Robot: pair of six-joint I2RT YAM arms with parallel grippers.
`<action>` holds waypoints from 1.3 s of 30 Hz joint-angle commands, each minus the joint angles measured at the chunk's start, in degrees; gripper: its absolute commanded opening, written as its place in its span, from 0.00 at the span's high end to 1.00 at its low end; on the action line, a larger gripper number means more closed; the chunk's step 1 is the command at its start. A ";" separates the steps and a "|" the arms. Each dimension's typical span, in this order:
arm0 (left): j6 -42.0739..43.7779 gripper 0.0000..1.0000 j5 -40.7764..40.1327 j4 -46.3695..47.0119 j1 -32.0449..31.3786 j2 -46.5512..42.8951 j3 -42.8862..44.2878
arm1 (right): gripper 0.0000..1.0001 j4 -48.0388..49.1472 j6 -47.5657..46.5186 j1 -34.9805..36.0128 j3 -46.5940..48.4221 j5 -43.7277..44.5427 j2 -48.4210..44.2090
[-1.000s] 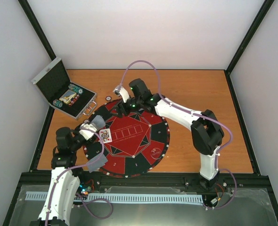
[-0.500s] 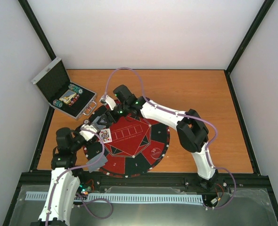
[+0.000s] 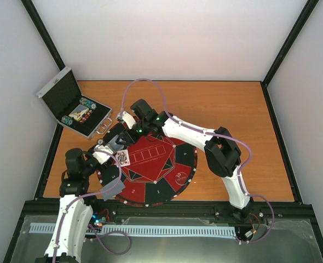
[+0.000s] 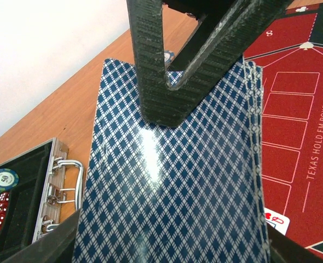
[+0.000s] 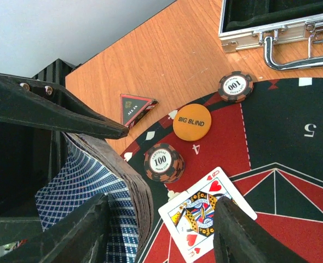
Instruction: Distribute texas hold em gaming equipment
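My left gripper (image 4: 172, 244) is shut on a deck of blue-diamond-backed playing cards (image 4: 172, 181), held up over the left edge of the round poker mat (image 3: 161, 164). My right gripper (image 3: 123, 137) hovers at the deck's far end, jaws apart. One finger (image 5: 79, 235) is over the deck's back (image 5: 90, 175), the other over a face-up queen of hearts (image 5: 205, 216) lying on the mat. Nearby lie two "100" chips (image 5: 162, 162) (image 5: 235, 86), an orange BIG BLIND button (image 5: 191, 121) and a dark triangular marker (image 5: 135, 108).
The open silver case (image 3: 74, 104) sits on the wooden table at the back left, with chips (image 4: 1, 178) inside and its handle (image 5: 298, 52) facing the mat. Black frame rails border the table.
My right arm has swung left from the mat's back edge to the deck held by my left gripper, and its jaws have narrowed. The left arm and deck have stayed put.
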 commanded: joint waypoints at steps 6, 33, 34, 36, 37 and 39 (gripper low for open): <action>-0.20 0.44 1.25 2.35 0.21 -0.57 1.00 | 0.60 -3.69 -1.88 -0.07 1.60 2.39 -2.40; -0.55 0.44 1.23 2.88 0.19 -0.45 0.79 | 0.97 -6.94 -5.25 -0.13 2.49 5.10 -7.82; -0.58 0.44 1.23 2.88 0.21 -0.40 0.84 | 0.97 -6.94 -5.35 -0.13 2.48 5.02 -8.19; -0.58 0.44 1.24 2.88 0.19 -0.40 0.85 | 0.97 -6.75 -5.57 -0.13 2.46 4.73 -8.98; -0.64 0.44 1.19 2.88 0.21 -0.44 0.89 | 0.97 -6.57 -5.74 -0.20 2.45 4.61 -9.33; -0.69 0.44 1.17 2.88 0.21 -0.46 0.94 | 0.97 -6.50 -5.95 -0.37 2.46 4.31 -10.21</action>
